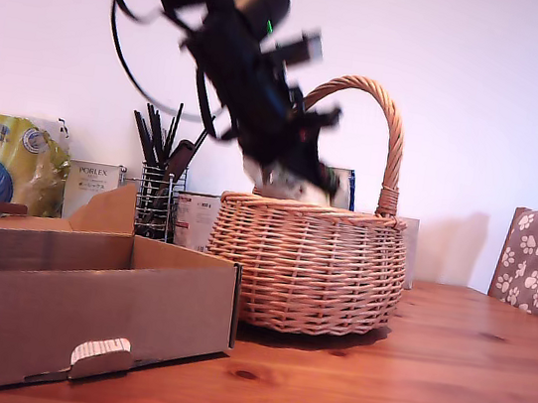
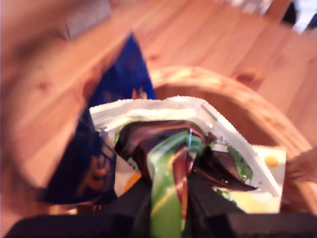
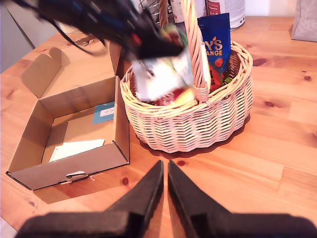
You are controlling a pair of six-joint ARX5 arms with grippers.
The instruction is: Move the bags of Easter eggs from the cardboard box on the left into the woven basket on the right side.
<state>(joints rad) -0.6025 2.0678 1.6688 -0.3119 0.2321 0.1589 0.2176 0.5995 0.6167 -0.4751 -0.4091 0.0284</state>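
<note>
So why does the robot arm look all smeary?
It's moving fast: in the exterior view the black arm over the round tan wicker basket is blurred, and in the first wrist view the crinkly white-green packet looks soft; the second wrist view's wide brown cardboard box stays sharp.

A black, blocky arm (image 1: 240,47) is seen, blurred, with looping black cables. A small green light is shown on it. Flat, tapered black fingers (image 3: 143,196) are seen on the second gripper (image 3: 165,171).

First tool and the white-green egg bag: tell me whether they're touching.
Touching. In the first wrist view my first tool is clamped on the bag's crumpled end, with no gap showing; the exterior view is too blurred to confirm it.
</note>
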